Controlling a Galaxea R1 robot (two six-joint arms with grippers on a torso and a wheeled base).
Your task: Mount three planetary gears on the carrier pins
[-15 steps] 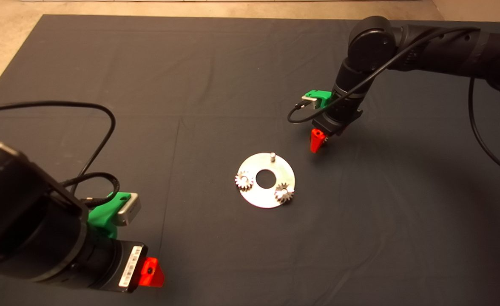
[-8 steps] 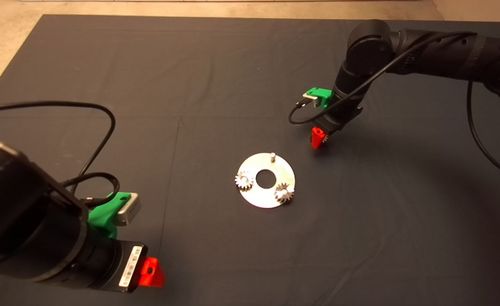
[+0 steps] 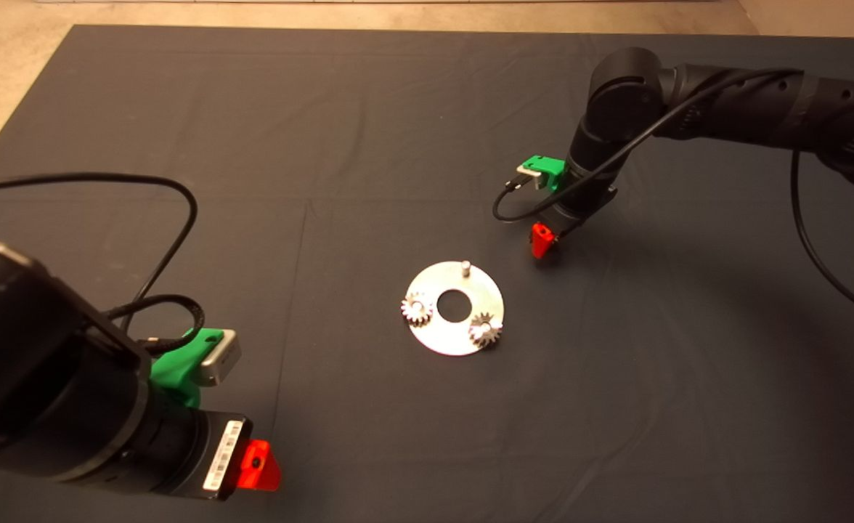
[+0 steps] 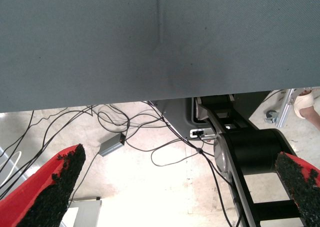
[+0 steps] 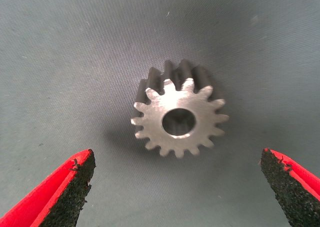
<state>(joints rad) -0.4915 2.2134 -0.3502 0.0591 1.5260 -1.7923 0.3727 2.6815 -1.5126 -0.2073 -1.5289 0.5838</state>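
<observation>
Right green gripper (image 5: 177,184): jaws open, straddling loose silvery toothed spur gear (image 5: 177,114) on dark mat (image 3: 369,131), beside shiny round carrier disc (image 3: 456,340). Left green gripper (image 4: 175,187): parked, jaws open.

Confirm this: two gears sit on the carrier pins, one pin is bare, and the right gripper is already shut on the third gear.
Not shut. The right wrist view shows the right gripper open, its fingers apart on either side of the third gear, which lies on the mat. The rest holds: two gears mounted, one pin bare.
</observation>
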